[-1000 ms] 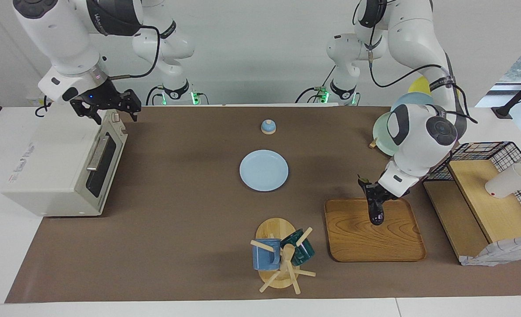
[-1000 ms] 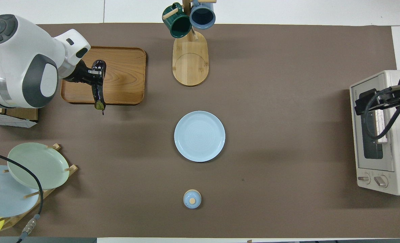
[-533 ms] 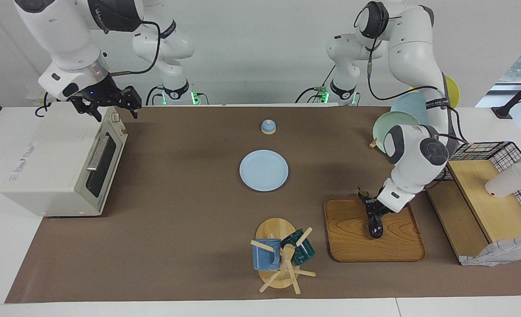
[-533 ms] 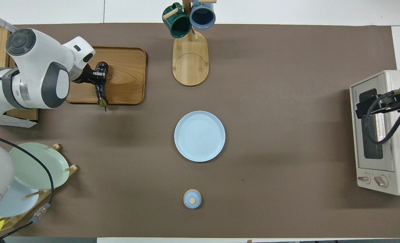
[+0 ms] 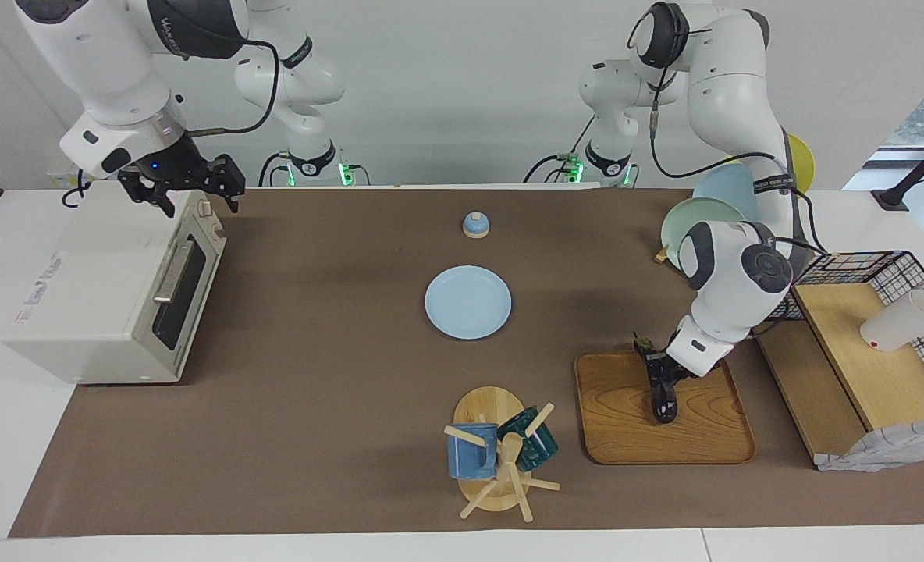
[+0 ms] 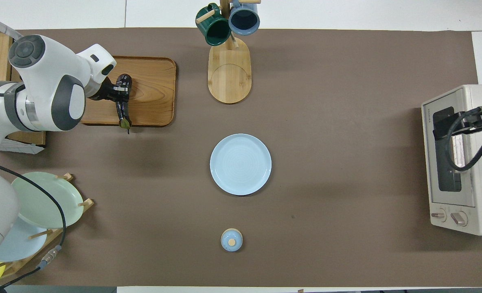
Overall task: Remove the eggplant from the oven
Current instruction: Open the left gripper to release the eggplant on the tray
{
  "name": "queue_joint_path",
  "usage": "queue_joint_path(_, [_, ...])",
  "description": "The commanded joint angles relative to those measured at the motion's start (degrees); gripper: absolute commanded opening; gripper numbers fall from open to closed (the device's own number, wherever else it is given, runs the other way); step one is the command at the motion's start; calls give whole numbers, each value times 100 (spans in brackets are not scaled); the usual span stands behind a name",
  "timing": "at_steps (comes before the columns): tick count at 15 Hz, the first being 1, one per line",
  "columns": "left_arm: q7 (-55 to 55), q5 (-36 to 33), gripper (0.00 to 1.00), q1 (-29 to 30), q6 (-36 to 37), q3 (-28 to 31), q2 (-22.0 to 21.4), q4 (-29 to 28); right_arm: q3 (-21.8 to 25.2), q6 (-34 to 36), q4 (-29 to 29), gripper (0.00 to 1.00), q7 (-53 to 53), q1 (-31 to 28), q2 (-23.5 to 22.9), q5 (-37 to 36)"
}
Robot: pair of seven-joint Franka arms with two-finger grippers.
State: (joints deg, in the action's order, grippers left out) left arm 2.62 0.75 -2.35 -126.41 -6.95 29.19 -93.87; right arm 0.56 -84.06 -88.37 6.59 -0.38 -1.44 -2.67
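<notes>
The dark purple eggplant (image 5: 665, 406) (image 6: 123, 112) hangs tilted over the wooden tray (image 5: 704, 437) (image 6: 151, 89). Its rounded end is down close to the wood and its stem points toward the robots. My left gripper (image 5: 659, 373) (image 6: 120, 87) is shut on its middle. I cannot tell whether the eggplant touches the tray. The off-white oven (image 5: 95, 297) (image 6: 469, 171) stands at the right arm's end of the table with its door closed. Above the middle of the oven's door-side top edge, my right gripper (image 5: 197, 201) (image 6: 442, 126) is open and holds nothing.
A light blue plate (image 5: 468, 302) (image 6: 240, 164) lies mid-table, with a small blue lidded pot (image 5: 475, 225) nearer the robots. A mug tree (image 5: 501, 453) with two mugs stands beside the tray. A plate rack (image 6: 41, 203), a wire basket (image 5: 876, 269) and a wooden shelf (image 5: 868, 359) crowd the left arm's end.
The left arm has lowered the eggplant closer to the tray, with its elbow drawn back. The right gripper has barely moved over the oven's top.
</notes>
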Motion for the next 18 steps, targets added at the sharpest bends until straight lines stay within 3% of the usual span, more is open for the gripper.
queue_joint_path(1, [-16,-111,99,-28,-121,0,-63,-88,67,-163,-93,100,-61,-68,48,108])
queue_joint_path(7, [28,-67,100,-2,1037,0,-229,675,58,-111,-110,100,-62,-59,100,108])
queue_joint_path(11, [414,-14,100,24,1688,9,-966,721,58,-111,-111,100,-53,-6,109,108])
queue_joint_path(18, [433,-40,100,7,3541,27,-2346,598,58,-111,-111,100,-53,-24,100,117])
